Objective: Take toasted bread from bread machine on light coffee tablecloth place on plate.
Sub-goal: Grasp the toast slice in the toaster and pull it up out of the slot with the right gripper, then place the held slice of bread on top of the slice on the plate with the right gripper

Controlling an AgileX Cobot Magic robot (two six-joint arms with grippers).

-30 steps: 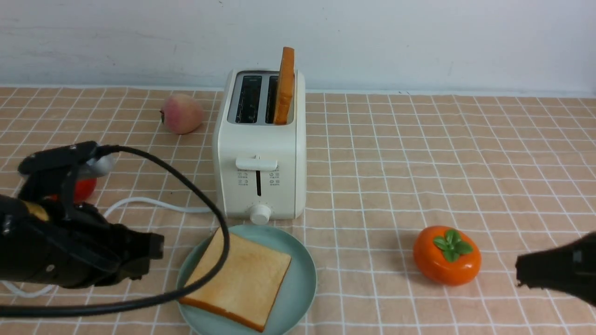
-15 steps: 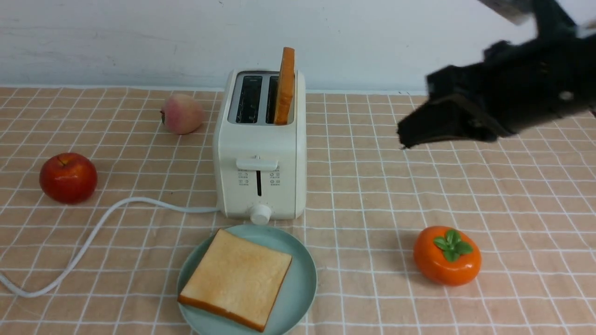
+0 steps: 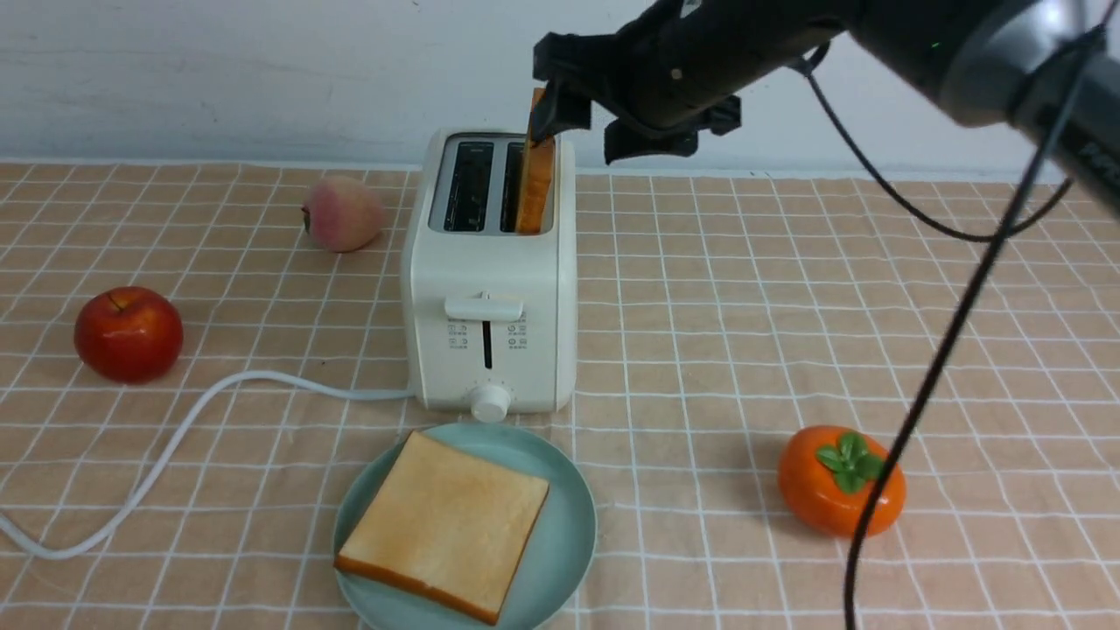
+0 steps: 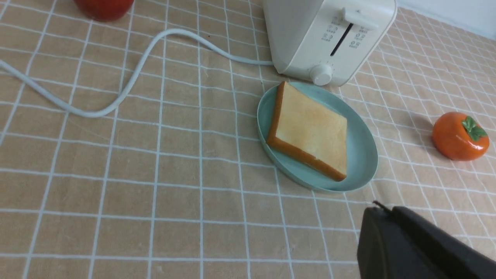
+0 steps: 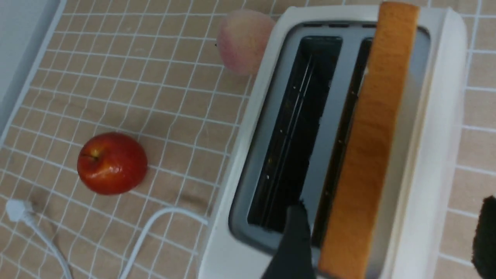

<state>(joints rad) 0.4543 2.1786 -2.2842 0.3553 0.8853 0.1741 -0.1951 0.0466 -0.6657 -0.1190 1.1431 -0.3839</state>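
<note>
The cream-white bread machine [image 3: 490,297] stands on the light coffee tablecloth [image 3: 744,306]. One toasted bread slice [image 3: 535,184] stands upright in its right slot; the left slot is empty. A second slice [image 3: 446,525] lies flat on the teal plate [image 3: 570,525] in front of the toaster. My right gripper [image 3: 599,131] is open just above the toaster, its fingers on either side of the upright slice's top, not touching it. In the right wrist view the slice [image 5: 368,135] sits between the spread fingers [image 5: 296,232]. My left gripper [image 4: 374,207] is shut and empty, high above the table.
A red apple [image 3: 129,334] sits at the left and a peach [image 3: 343,213] left of the toaster. An orange persimmon [image 3: 838,479] sits at the front right. The toaster's white cord [image 3: 219,394] snakes to the left. My right arm's black cable [image 3: 927,394] hangs across the right side.
My left arm has drawn back out of the front view, uncovering the apple. My right arm has risen from the lower right and swung over to the toaster top.
</note>
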